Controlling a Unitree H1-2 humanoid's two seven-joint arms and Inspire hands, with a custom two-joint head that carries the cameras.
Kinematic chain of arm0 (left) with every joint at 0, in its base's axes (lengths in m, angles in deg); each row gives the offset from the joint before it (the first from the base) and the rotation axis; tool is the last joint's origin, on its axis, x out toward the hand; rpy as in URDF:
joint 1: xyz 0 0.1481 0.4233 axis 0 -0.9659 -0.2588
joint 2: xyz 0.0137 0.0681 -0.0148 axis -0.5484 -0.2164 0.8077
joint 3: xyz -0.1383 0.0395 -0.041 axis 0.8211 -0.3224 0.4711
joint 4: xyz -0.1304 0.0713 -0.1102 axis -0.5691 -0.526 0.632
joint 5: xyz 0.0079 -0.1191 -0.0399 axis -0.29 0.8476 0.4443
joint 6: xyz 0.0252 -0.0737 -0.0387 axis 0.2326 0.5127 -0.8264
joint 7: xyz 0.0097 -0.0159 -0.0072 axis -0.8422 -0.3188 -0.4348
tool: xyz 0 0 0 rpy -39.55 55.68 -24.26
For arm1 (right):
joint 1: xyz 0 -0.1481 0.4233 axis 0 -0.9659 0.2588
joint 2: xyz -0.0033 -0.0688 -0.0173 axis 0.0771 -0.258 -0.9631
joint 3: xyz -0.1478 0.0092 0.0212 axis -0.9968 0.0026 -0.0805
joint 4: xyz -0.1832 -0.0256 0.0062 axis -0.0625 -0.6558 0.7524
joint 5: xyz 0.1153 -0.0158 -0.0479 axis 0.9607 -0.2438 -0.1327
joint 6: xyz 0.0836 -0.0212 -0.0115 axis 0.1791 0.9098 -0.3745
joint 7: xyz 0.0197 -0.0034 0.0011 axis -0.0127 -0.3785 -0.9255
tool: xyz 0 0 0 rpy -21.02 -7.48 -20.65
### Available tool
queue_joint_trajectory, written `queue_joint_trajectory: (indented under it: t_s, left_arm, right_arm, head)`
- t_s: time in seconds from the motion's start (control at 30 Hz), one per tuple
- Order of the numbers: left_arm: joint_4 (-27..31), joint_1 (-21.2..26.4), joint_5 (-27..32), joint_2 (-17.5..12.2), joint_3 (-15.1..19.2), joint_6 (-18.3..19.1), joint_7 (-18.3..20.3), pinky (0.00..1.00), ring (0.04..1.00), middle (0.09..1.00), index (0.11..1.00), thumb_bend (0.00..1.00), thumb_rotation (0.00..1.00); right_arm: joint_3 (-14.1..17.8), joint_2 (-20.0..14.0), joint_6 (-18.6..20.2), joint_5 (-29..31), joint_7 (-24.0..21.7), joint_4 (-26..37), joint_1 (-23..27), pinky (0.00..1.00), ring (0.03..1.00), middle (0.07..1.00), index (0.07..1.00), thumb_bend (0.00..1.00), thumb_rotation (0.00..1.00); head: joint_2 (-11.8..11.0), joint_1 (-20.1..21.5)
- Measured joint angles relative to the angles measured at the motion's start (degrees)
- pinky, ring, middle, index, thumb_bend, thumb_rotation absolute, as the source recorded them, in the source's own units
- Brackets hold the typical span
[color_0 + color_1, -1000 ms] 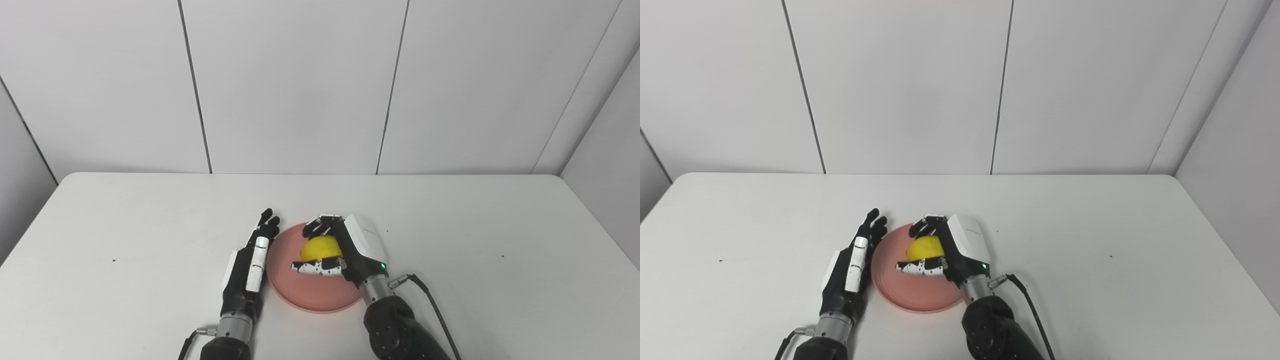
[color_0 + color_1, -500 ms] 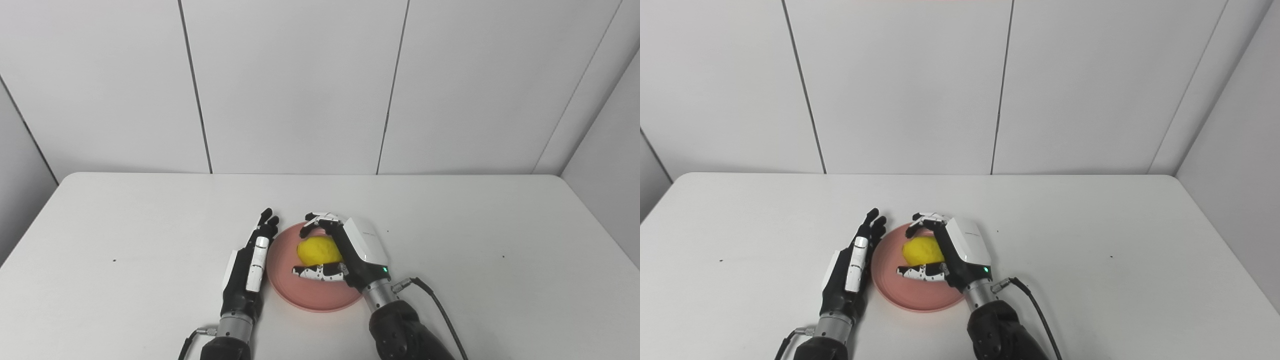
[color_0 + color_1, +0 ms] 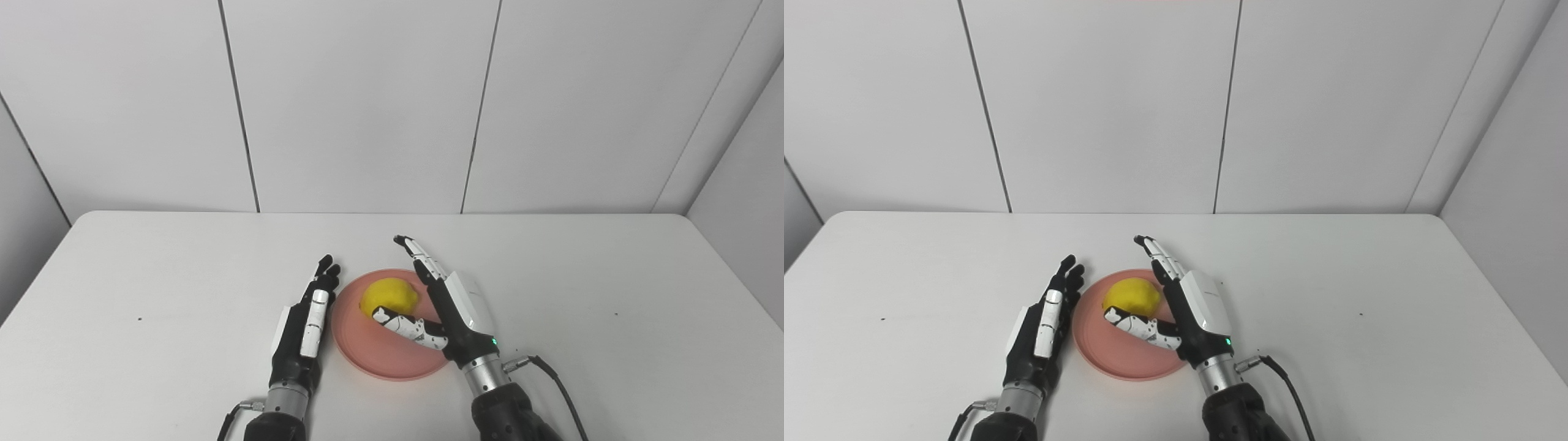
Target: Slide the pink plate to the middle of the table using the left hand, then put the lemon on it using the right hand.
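Observation:
The pink plate (image 3: 380, 352) lies on the white table, near the front middle. The yellow lemon (image 3: 388, 296) rests on the plate's far part. My right hand (image 3: 450, 306) is open beside the lemon on its right, fingers stretched out toward the wall and thumb lying over the plate just in front of the lemon. My left hand (image 3: 304, 327) is open, edge-on to the table, fingers straight, right next to the plate's left rim. The same scene shows in the right eye view, with the lemon (image 3: 1130, 297) on the plate (image 3: 1115, 355).
The white table (image 3: 153, 275) runs to a grey panelled wall behind. A black cable (image 3: 560, 392) trails from my right wrist over the table's front right. A small dark speck (image 3: 139, 318) lies at the left.
My right hand has opened and let go of the lemon, which now rests on the plate; the fingers straightened out and the wrist drew back a little. The left hand has not moved.

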State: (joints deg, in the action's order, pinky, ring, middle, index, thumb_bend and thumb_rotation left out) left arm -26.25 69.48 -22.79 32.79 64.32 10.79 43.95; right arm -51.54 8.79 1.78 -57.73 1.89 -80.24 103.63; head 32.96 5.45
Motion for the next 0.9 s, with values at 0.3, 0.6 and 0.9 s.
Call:
queue_joint_trajectory:
  t_s: [0.3,0.6,0.9]
  left_arm:
    - [0.05,0.1,-0.22,-0.36,0.76,-0.01,-0.61,0.99,0.952,0.939,0.935,0.65,1.0]
    - [-0.08,0.45,-0.23,-0.99,1.79,-0.02,-0.73,0.98,0.945,0.936,0.932,0.68,1.0]
    - [-0.54,0.95,-1.23,-1.61,2.47,-0.23,-0.79,0.97,0.943,0.933,0.928,0.69,1.0]
  right_arm:
    - [5.25,0.35,-0.6,3.88,-0.36,4.93,-1.86,0.89,0.945,0.959,0.951,0.66,0.96]
    - [10.59,0.3,1.13,6.41,-1.43,6.26,-3.13,0.87,0.919,0.928,0.926,0.66,1.0]
    - [10.95,0.79,1.29,8.88,-2.99,3.47,-4.0,0.89,0.928,0.933,0.922,0.61,1.0]
  head:
    - [0.09,0.09]
    - [0.09,0.79]
    - [0.35,1.32]
